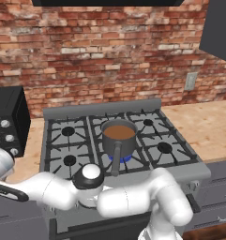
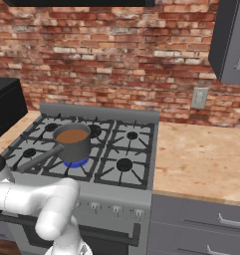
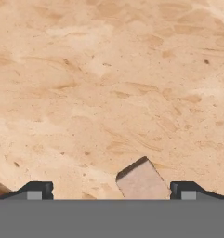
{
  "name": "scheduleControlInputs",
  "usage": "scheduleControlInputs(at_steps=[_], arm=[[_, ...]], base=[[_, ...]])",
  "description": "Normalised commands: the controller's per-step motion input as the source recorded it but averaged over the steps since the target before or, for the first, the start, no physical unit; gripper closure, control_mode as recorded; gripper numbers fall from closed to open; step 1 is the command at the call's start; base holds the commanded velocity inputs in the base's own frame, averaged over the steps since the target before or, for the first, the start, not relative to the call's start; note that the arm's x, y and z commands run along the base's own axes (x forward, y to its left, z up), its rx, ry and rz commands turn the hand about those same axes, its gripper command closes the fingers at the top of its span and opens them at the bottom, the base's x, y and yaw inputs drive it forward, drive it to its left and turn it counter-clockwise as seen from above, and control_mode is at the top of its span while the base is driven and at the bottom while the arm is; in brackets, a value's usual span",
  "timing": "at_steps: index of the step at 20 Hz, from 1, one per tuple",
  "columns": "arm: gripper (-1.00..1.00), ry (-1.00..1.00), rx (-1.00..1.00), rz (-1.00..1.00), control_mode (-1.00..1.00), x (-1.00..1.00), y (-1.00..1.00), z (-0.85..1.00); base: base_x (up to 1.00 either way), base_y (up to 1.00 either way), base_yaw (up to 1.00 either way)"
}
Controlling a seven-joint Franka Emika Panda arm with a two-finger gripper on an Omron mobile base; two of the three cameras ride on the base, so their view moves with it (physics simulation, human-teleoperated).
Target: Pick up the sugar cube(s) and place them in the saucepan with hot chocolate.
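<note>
Pick-up step: your pincer stands wide around a sugar cube on the bench; lower, then close.

Red-brown brick wall behind a grey six-burner gas stove. Tan speckled stone counter flanks it, above grey drawer fronts. A pale wall socket plate, dark upper cabinet and black microwave oven complete the setting.
</note>
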Motion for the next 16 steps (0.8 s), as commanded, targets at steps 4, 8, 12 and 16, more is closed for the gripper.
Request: scheduleControlInputs(at_steps=[4,8,12,16], arm=[[-1.00,0.00,0.00,0.00,-1.00,-0.14,-0.08,-0.02],[-1.00,0.00,0.06,0.00,-1.00,-0.10,-0.33,-0.12],[-1.00,0.00,0.03,-0.02,-1.00,0.00,-0.34,-0.02],[-1.00,-0.01,0.03,-0.06,-1.00,0.00,-0.49,-0.20]], base=[[0.00,0.00,0.00],[0.00,0.00,0.00],[0.00,0.00,0.00],[0.00,0.00,0.00]])
